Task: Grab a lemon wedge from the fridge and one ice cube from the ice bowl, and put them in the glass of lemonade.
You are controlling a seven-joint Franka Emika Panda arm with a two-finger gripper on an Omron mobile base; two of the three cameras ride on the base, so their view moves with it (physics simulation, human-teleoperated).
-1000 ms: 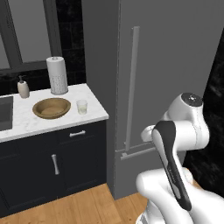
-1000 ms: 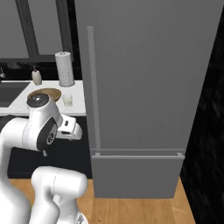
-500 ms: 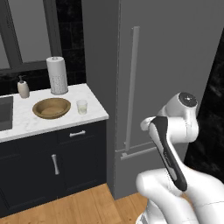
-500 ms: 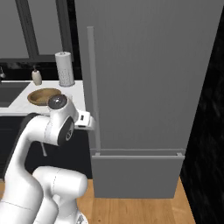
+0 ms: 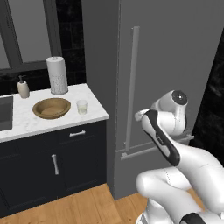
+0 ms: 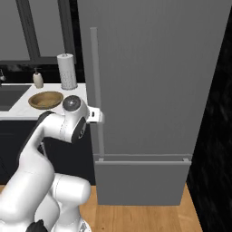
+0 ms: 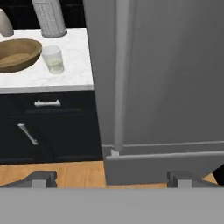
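**Q:** Reaching for which part, and how should that step have been done well?

**A:** The fridge (image 5: 175, 57) stood shut, so the step in hand was judged to be opening its door. The pincer (image 7: 111, 177) faced the door low down, its two tips spread wide apart with nothing between them. The long bar handle (image 7: 120, 74) ran upright just above the gap between the tips. A good approach would have kept the tips either side of that bar, closed on it squarely, then pulled along the door's swing, not straight back. In the right base view the hand (image 6: 95, 115) sat just beside the bar.

**Q:** Where were the task's things?

**A:** The lemon wedge could not be seen; it was presumably behind the closed door. The glass of lemonade (image 5: 82, 106) stood on the marble worktop (image 5: 26, 127), just beside the ice bowl (image 5: 51, 108) and nearer the fridge.

**Q:** What did the containers hold?

**A:** The glass held pale yellowish liquid in its lower part. The wooden bowl looked shallow and brown inside; any ice cubes were too small to make out. Behind them stood a paper towel roll (image 5: 57, 75) and a soap dispenser (image 5: 23, 87). Neither item had yet been fetched.
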